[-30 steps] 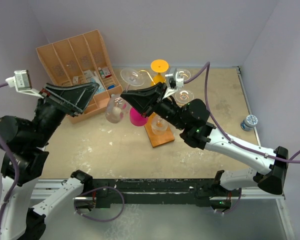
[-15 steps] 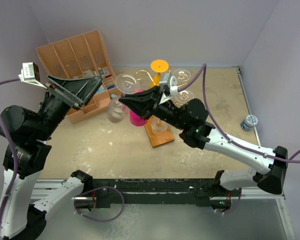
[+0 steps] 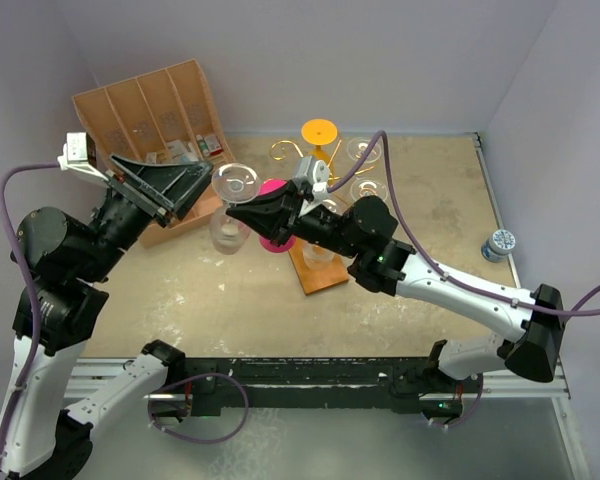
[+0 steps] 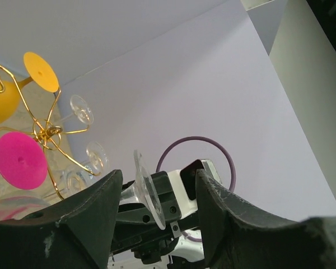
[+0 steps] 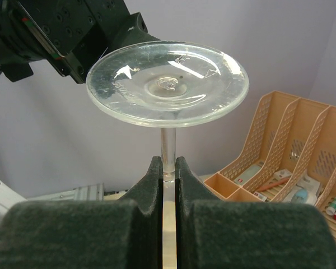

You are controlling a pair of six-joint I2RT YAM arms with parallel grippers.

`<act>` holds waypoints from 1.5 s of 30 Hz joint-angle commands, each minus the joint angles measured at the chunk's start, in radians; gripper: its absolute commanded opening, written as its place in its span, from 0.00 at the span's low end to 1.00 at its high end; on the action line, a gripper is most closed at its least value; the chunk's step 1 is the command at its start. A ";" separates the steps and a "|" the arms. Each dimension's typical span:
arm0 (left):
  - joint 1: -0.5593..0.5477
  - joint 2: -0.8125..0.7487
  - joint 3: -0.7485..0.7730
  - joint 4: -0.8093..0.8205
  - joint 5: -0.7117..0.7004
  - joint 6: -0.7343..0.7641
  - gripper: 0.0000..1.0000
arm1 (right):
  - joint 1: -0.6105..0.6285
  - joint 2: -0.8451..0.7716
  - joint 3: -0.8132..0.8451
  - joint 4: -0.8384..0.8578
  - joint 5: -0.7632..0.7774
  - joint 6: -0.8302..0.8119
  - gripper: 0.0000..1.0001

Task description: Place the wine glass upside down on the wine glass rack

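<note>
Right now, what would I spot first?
A clear wine glass is held upside down in mid-air, its stem pinched by the right gripper. Next to it, the gold wine glass rack already carries a bright pink glass and an orange glass.

This is a robotics lab test cell, not a lived-in room. Plain lilac walls (image 3: 310,60) box in a single table (image 3: 230,300) whose tan top is scuffed with white marks. Two black-and-white robot arms, the left arm (image 3: 60,270) and the right arm (image 3: 460,295), are mounted on a metal rail (image 3: 380,440) at its near edge and trail purple cables (image 3: 400,215). The few objects read as props: a wine glass rack (image 3: 325,275) hung with glasses, a tan organiser box (image 3: 140,110), and a small can (image 3: 499,243) at the right.
</note>
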 commanded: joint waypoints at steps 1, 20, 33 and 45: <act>0.003 -0.005 -0.014 -0.025 0.024 -0.007 0.50 | 0.004 -0.009 0.070 0.060 -0.048 -0.038 0.00; 0.003 -0.027 -0.055 -0.115 -0.060 0.020 0.00 | 0.006 0.004 0.080 0.020 -0.081 -0.037 0.00; 0.003 -0.042 0.069 -0.224 -0.277 0.115 0.00 | 0.006 -0.085 0.021 0.004 -0.051 0.024 0.62; 0.002 0.005 -0.004 -0.136 -0.329 0.162 0.00 | 0.006 -0.310 -0.147 0.029 0.099 0.119 0.67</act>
